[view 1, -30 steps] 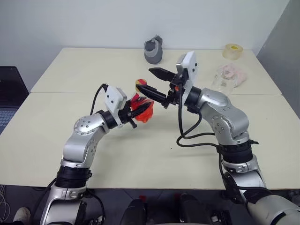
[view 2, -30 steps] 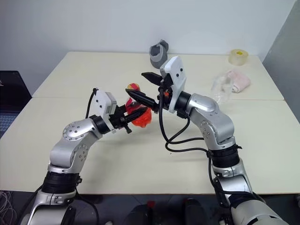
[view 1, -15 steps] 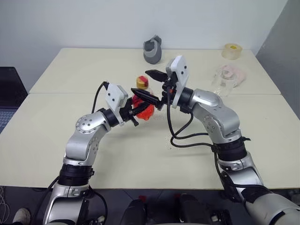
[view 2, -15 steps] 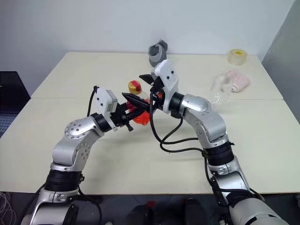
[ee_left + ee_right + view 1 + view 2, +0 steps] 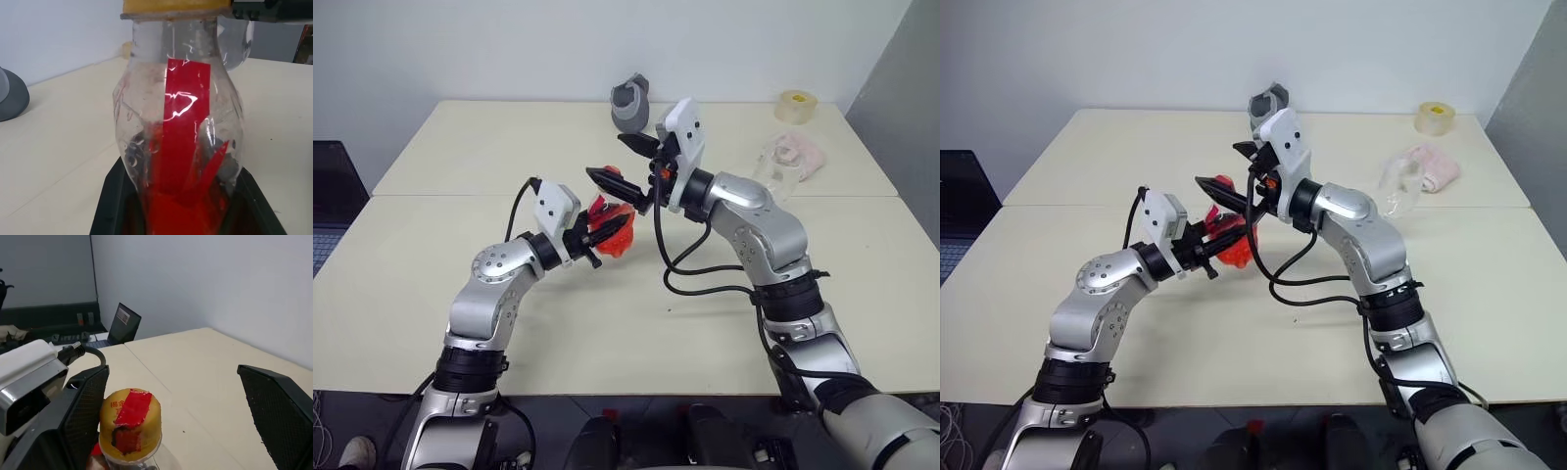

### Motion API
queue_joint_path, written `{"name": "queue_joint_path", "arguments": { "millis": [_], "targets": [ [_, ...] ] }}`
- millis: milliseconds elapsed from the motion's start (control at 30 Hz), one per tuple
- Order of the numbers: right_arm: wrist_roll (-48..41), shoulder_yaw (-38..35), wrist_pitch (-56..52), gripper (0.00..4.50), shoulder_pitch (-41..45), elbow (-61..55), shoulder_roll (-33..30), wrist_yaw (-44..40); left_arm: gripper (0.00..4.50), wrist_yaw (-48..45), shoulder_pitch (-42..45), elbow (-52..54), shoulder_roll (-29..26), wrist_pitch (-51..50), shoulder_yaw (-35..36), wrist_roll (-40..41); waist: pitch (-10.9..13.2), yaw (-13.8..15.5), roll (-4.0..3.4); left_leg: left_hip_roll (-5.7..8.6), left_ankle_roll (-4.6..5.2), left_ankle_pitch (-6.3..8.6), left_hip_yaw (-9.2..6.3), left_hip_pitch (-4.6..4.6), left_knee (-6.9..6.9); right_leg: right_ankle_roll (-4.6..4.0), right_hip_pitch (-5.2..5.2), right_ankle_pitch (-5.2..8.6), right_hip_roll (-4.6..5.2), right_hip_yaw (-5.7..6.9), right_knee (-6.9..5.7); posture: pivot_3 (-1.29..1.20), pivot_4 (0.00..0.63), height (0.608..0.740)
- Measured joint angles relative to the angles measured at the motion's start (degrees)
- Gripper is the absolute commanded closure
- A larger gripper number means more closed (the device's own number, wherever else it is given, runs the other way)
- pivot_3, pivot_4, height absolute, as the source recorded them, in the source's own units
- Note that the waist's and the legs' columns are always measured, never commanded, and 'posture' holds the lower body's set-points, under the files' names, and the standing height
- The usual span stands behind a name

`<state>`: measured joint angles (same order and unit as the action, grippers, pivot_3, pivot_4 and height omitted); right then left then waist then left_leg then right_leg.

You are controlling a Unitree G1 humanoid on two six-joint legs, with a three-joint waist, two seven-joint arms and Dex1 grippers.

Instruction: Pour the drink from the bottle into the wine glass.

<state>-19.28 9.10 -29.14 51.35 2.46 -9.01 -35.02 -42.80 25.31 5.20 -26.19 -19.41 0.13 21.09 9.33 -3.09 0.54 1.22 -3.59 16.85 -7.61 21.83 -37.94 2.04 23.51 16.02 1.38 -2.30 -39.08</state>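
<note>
Left gripper clamped on bottle, drink inside, held above table. Right gripper wide apart around yellow cap. We judge uncapping step: next, close on cap, twist. Wine glass well apart, right rear.

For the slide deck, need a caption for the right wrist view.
Open right tool straddling the yellow-capped bottle held by the left tool.

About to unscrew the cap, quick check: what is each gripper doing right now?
Left gripper: closed, holding the small clear plastic bottle with red strips on it.
Right gripper: open, its black fingers either side of the yellow screw cap, gripping nothing.
</note>
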Motion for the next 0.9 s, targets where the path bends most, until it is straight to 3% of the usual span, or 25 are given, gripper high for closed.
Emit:
{"name": "queue_joint_path", "arguments": {
  "millis": [333, 600, 900],
  "targets": [
    [-0.55, -5.14, -2.20, 0.02, -3.72, -0.70, -12.27, -5.30, 3.49, 0.07, -0.87, 1.36, -1.53, 0.04, 1.50, 0.24, 0.00, 0.38, 0.01, 0.01, 0.16, 0.09, 0.05, 0.02, 0.01, 0.00, -0.02, 0.00, 0.03, -0.01, 0.03, 0.00, 0.150, 0.740],
    [-5.36, -4.70, -4.63, 0.02, -2.40, -1.78, -7.30, -8.80, 3.49, -0.40, -0.35, 1.21, -1.23, 0.05, 1.39, 0.22, 0.00, -0.48, 0.00, -0.06, 0.19, 0.11, 0.02, 0.00, 0.02, 0.00, -0.01, 0.00, -0.04, 0.00, -0.01, 0.00, 0.150, 0.740],
    [-4.59, -2.23, -3.46, 0.02, 1.70, 0.45, -0.57, -7.54, 3.49, -0.43, 0.43, 1.20, -0.60, 0.12, 1.32, 0.20, 0.00, -0.17, 0.01, 0.00, -0.01, 0.00, 0.00, 0.01, -0.01, 0.00, -0.01, 0.00, 0.01, 0.00, 0.00, 0.00, 0.150, 0.740]
  ]
}}
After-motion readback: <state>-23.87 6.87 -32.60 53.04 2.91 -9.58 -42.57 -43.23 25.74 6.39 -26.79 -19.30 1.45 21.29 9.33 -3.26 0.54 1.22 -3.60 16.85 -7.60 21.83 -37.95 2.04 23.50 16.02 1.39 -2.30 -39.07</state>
